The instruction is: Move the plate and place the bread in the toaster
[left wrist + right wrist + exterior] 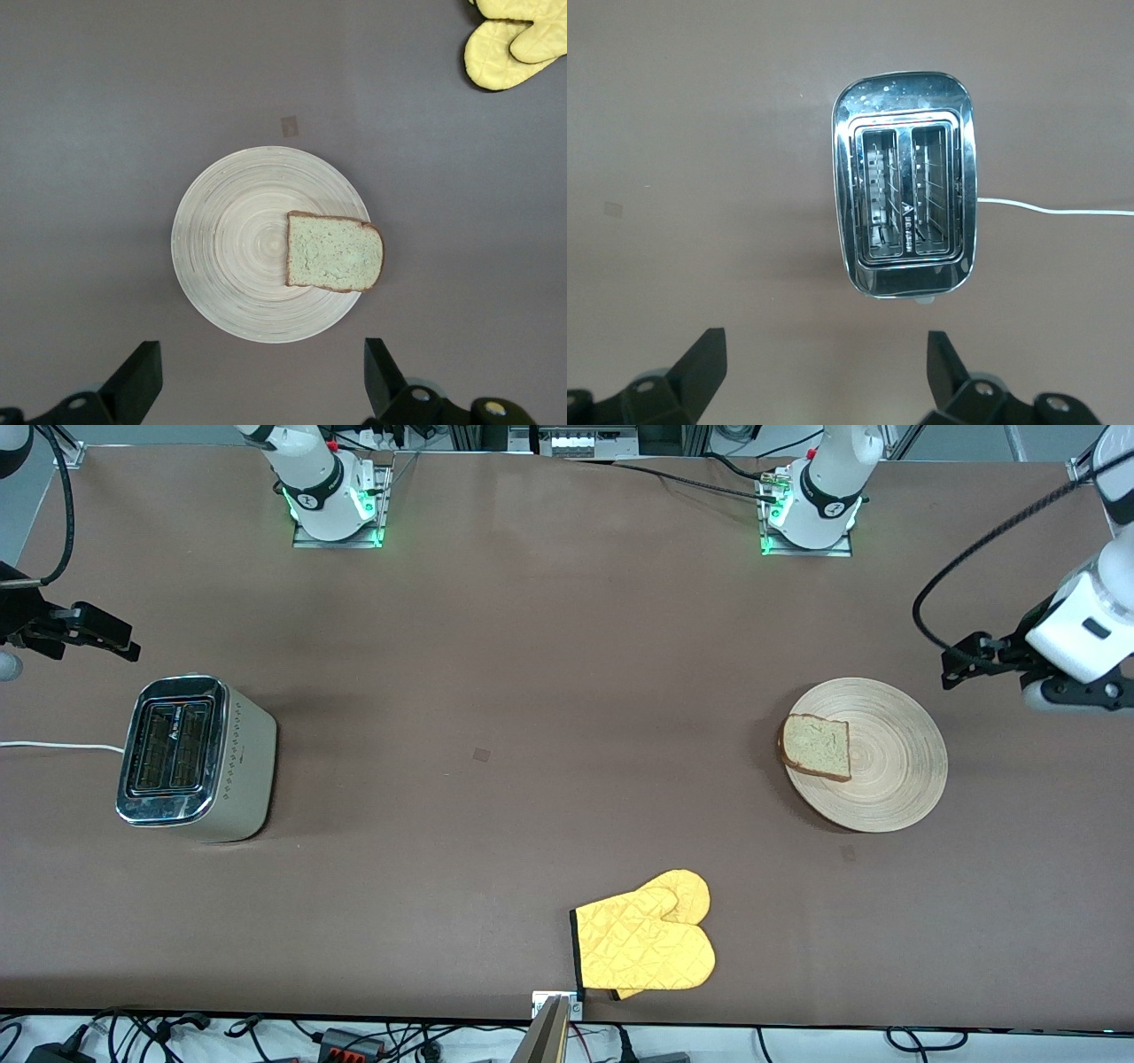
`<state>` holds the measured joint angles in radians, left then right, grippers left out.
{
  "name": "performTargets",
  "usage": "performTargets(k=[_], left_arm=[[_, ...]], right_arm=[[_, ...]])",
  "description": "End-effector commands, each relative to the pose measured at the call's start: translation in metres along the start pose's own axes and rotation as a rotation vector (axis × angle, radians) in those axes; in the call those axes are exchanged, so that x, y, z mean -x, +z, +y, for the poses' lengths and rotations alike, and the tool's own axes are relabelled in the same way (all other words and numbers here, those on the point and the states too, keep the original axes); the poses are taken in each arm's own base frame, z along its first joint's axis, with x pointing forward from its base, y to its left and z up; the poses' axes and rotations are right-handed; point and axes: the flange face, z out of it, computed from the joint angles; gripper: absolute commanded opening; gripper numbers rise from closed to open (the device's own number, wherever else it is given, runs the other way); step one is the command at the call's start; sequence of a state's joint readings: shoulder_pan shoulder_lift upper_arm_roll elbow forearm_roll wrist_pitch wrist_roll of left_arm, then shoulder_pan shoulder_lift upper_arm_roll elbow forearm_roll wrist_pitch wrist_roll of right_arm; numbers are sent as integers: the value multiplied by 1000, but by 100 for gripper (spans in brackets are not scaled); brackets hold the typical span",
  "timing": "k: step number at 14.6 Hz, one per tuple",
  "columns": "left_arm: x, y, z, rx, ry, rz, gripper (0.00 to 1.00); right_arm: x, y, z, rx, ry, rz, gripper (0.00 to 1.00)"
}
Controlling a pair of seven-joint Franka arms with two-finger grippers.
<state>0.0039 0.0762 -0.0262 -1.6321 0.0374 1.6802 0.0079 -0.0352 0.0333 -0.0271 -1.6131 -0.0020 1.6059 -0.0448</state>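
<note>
The bamboo plate lies on the table toward the left arm's end. The bread slice lies flat on the plate's edge that faces the toaster. The silver toaster stands toward the right arm's end with both slots empty. My left gripper hangs open and empty above the table beside the plate; its wrist view shows the plate, the bread and the open gripper. My right gripper hangs open and empty above the table beside the toaster, as its wrist view shows.
A yellow oven mitt lies near the table's front edge, nearer the camera than the plate; it also shows in the left wrist view. The toaster's white cord runs off toward the table's end.
</note>
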Motion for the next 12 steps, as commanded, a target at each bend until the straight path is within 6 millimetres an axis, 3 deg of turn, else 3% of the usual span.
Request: performTargets(k=[1,3,5,9,11,12], left_arm=[[-12,13,-28,-3,-27,-35,100],[-32,33,-61,-4,-60,-54,100],[-49,54,-107,9,-103,-69,100],[-51,118,-172,198,-118,-112,100],[-50,146,-217,279,-85,-41,100],[-50,161,-228,313,-49,-25,100]], right_arm=[[6,-2,2,6,-16,14,100],[6,-2,1,4,-16,14,100],[6,-1,-1,4,-19,10,100],[5,2,1,2,-15,7,100],[5,2,-1,1,-19,8,100],[5,2,-1,1,-18,8,100]])
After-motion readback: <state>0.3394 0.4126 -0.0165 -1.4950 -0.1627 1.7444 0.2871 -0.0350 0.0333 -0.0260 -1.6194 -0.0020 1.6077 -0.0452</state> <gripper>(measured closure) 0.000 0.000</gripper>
